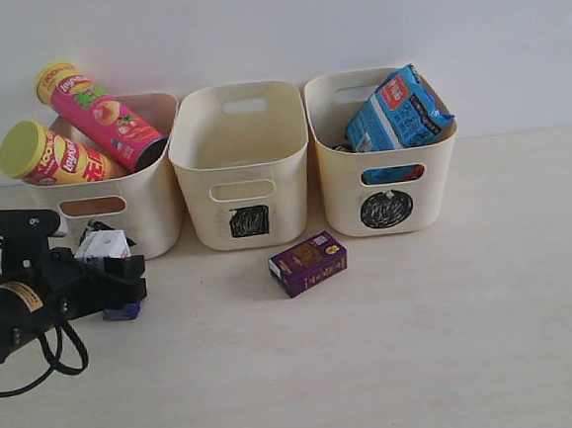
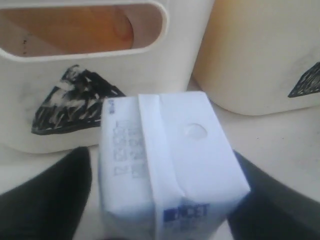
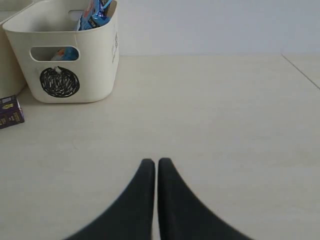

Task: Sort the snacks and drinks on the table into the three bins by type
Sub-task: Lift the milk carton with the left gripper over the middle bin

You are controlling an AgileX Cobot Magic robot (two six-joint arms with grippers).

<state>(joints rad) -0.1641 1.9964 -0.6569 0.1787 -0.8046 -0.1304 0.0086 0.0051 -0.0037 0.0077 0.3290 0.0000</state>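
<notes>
The white carton with blue print point(image 1: 103, 245) point(image 2: 165, 165) stands on the table in front of the triangle bin point(image 1: 159, 216) point(image 2: 150, 75). My left gripper point(image 1: 121, 279) point(image 2: 159, 150) is open and straddles it; one finger touches it and a thin strip of table shows beside the other. Both Lay's tubes, pink point(image 1: 100, 112) and yellow-red point(image 1: 52, 156), lean in the triangle bin. The purple carton point(image 1: 308, 263) point(image 3: 10, 112) lies before the square bin point(image 1: 205, 196). The blue packet point(image 1: 397, 111) point(image 3: 92, 12) sticks out of the circle bin point(image 1: 433, 192) point(image 3: 95, 60). No orange packet shows. My right gripper point(image 3: 156, 162) is shut on nothing.
The three bins stand side by side against the white back wall. Bare table point(image 3: 215, 115) stretches in front of them and beyond the circle bin. The left arm's black body and cables point(image 1: 21, 309) lie low over the table at the left edge.
</notes>
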